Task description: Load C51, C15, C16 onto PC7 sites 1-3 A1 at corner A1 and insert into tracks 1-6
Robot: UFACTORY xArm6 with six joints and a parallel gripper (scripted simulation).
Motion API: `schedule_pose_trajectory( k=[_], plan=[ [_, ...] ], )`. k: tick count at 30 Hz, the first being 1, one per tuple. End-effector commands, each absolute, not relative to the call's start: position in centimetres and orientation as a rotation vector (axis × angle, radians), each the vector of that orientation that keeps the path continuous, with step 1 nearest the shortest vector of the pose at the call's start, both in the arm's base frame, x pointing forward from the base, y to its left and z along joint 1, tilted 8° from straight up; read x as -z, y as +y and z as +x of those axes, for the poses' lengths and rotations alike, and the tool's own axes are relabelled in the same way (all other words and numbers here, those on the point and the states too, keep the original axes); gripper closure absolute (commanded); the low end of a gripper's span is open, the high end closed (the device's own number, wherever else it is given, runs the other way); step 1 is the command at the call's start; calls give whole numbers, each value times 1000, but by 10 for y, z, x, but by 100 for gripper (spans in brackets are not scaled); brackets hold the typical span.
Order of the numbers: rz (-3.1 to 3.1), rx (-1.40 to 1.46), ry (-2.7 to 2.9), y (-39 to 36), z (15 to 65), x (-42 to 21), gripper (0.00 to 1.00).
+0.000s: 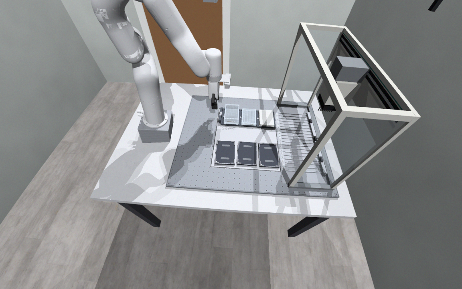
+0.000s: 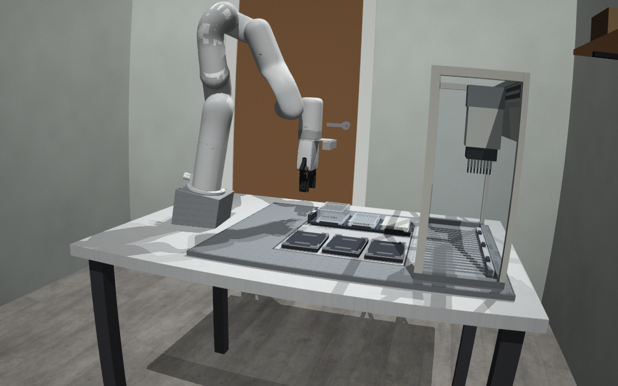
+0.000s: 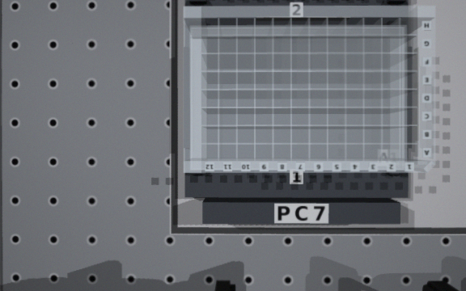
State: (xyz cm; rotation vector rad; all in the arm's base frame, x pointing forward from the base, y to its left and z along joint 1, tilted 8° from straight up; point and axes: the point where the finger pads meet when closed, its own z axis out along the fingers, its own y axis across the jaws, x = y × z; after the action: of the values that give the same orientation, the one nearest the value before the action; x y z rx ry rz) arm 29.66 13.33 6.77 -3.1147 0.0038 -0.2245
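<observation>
The carrier PC7 (image 1: 247, 117) lies on the apron in front of the rails (image 1: 297, 142), outside the tracks. It carries the deep-well block C51 (image 1: 231, 114) on site 1, the 96-well plate C15 (image 1: 248, 117) on site 2 and the 384-well plate C16 (image 1: 266, 118) on site 3. In the wrist view C51 (image 3: 303, 94) sits square behind the handle labelled PC7 (image 3: 301, 212), with its A and 1 labels at the near right corner. My gripper (image 1: 213, 104) (image 2: 307, 184) is open and empty. It hangs well above the perforated plate, just off the handle end.
Three dark empty nests (image 1: 246, 153) stand in a row beside the apron. The instrument's tall frame (image 1: 343, 104) with its pipetting head (image 2: 482, 124) stands over the rails. The arm's base (image 1: 155, 127) is at the table's left.
</observation>
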Motion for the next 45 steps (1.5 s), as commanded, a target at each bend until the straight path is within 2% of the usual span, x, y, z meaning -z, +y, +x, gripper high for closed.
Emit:
schedule_pose_trajectory(
  k=[1,45],
  plan=[
    [-3113,230,4,134,299,-62,18],
    [-3113,229,4,135,308,1,18]
  ],
)
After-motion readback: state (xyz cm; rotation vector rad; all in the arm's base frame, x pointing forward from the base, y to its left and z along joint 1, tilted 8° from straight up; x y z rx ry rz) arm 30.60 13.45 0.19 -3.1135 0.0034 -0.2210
